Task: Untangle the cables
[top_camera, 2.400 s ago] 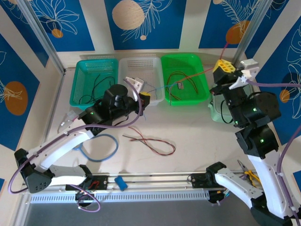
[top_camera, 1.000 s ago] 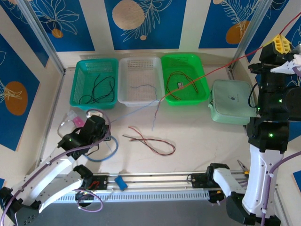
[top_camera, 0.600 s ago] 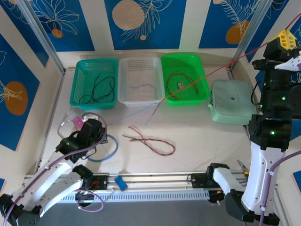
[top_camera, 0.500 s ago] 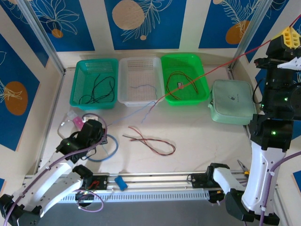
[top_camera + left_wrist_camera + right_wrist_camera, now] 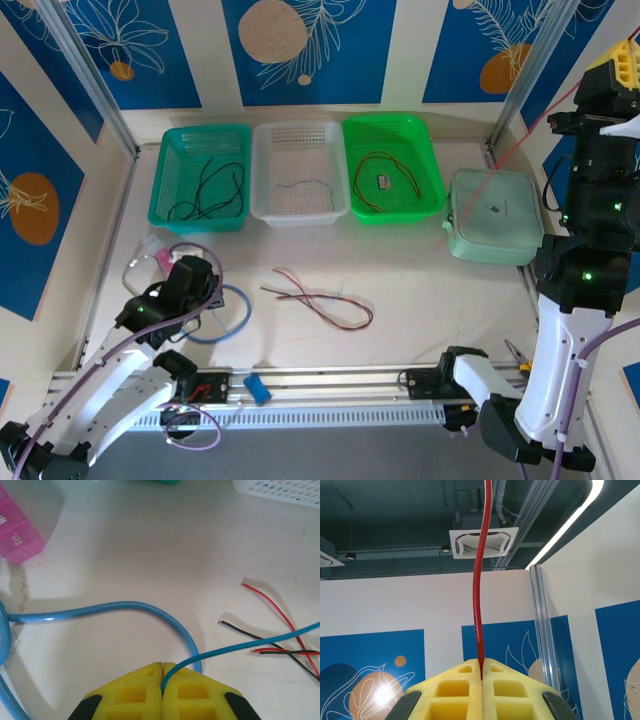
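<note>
Spanning the frame's middle, the counter [image 5: 430,300] carries a teal basket [image 5: 200,128], a white basket [image 5: 300,125] and a green basket [image 5: 390,117] along its upper edge, thin wires [image 5: 215,190] inside each, and a mint pouch [image 5: 495,215] at right. The right gripper [image 5: 481,667], at the upper right, is clenched on a red wire [image 5: 479,605]; the left gripper [image 5: 162,667], at the lower left, is clenched on a thin blue wire [image 5: 240,647] beside a thick blue hose [image 5: 100,607]. More of the cables [image 5: 320,300], red and black, lie loose at centre.
</note>
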`<control>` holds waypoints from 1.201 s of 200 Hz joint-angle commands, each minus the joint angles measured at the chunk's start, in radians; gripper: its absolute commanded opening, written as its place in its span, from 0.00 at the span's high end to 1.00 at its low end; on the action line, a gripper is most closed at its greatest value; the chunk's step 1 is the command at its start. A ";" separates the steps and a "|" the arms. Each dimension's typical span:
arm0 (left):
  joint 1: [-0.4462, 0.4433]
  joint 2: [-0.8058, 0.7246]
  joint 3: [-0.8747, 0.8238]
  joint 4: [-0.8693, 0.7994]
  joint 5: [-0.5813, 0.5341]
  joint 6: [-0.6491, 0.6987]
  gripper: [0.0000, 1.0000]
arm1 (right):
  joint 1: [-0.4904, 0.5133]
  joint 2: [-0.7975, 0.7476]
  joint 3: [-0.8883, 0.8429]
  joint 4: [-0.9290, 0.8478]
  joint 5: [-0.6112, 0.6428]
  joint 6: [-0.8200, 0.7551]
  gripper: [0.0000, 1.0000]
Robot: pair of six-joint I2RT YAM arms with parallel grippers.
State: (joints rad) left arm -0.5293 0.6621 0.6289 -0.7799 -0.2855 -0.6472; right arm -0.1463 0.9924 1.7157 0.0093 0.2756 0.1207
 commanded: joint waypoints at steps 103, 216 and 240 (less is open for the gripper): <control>0.012 0.291 0.314 0.166 0.259 0.067 1.00 | -0.006 -0.102 -0.143 -0.078 -0.056 0.120 1.00; -0.064 0.535 0.803 0.324 0.356 0.136 1.00 | 0.000 -0.141 -0.230 -0.144 -0.109 0.172 1.00; -0.064 0.613 0.940 0.329 0.366 0.175 1.00 | 0.003 -0.146 -0.232 -0.152 -0.110 0.174 1.00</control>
State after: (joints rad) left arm -0.5877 1.2247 1.4441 -0.4938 0.0525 -0.5373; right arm -0.1463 0.8604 1.4910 -0.1436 0.1761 0.2749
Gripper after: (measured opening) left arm 0.060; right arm 0.050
